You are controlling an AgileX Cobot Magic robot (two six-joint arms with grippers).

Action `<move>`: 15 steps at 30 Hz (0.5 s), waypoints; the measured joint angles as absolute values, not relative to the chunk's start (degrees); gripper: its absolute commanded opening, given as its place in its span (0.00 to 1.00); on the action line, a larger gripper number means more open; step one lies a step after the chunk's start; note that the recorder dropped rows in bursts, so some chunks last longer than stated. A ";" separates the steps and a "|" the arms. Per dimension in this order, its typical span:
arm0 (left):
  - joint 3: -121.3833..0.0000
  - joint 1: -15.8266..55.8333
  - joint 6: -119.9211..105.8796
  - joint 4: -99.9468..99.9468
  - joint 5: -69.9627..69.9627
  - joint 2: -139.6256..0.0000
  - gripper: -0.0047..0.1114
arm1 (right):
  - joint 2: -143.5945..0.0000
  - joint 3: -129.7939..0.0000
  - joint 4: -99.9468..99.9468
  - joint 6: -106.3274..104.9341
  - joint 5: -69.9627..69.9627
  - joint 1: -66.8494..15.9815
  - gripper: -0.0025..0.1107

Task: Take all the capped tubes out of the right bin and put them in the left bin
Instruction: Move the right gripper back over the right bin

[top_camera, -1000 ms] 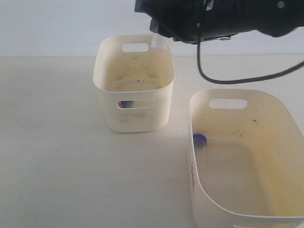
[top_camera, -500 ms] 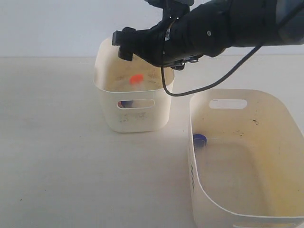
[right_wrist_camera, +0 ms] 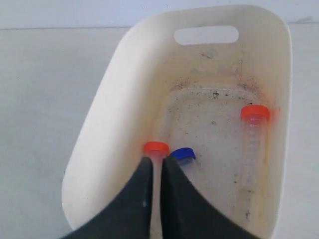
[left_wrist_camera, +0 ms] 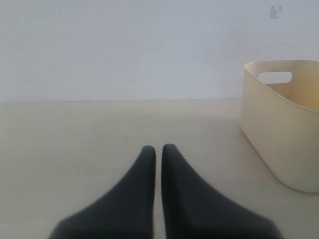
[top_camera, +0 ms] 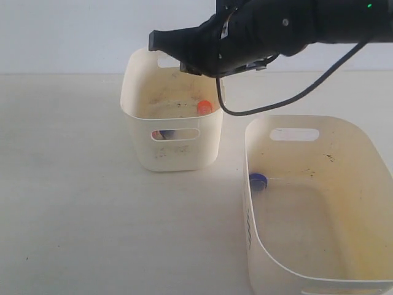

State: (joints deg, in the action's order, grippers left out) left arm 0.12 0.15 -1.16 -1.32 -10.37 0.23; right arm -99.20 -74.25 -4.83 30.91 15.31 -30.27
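My right gripper (right_wrist_camera: 152, 167) hung above the left bin (top_camera: 138, 104), its jaws drawn together to a thin slit with nothing clamped between them. My left gripper (left_wrist_camera: 155, 152) sat well above the table (left_wrist_camera: 75, 129), its jaws likewise brought almost to contact and empty. Three capped tubes were inside the left bin. One orange-capped tube (right_wrist_camera: 253, 144) leaned along the right wall, its cap toward the far end. A second orange cap (right_wrist_camera: 156, 147) and a blue cap (right_wrist_camera: 182, 154) sat side by side on the floor at the near wall; in my wrist view they appeared just past my fingertips but lay well below them. The fourth tube (top_camera: 258, 180), blue-capped, lay in the right bin (top_camera: 368, 153) against its left wall, with only the cap clearly visible. Dark specks marked the floor of the left bin and the far wall of the right bin. Faint grey marks (top_camera: 164, 150) on the near wall of the left bin, below the handle slot, were too weak to read. The lettering (top_camera: 249, 230) on the left wall of the right bin was also too weak to read.
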 measured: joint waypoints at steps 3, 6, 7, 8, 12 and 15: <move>0.12 0.15 -1.16 -1.32 -10.37 0.23 0.08 | -95.75 -74.44 -5.38 28.66 20.98 -30.27 0.02; 0.12 0.15 -1.16 -1.32 -10.37 0.23 0.08 | -93.14 -74.38 -6.43 27.84 27.71 -30.13 0.02; 0.12 0.15 -1.16 -1.32 -10.37 0.23 0.08 | -92.69 -73.96 -6.55 27.71 29.32 -29.83 0.02; 0.12 0.15 -1.16 -1.32 -10.37 0.23 0.08 | -92.05 -73.46 -6.80 27.63 31.28 -29.44 0.02; 0.12 0.15 -1.16 -1.32 -10.37 0.23 0.08 | -89.10 -68.41 -7.21 27.33 35.36 -27.02 0.02; 0.12 0.15 -1.16 -1.32 -10.37 0.23 0.08 | -85.85 -64.19 -7.21 26.74 36.27 -26.15 0.02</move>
State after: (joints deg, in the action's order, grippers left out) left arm 0.12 0.15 -1.16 -1.32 -10.37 0.23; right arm -85.85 -64.19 -7.21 26.74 36.27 -26.15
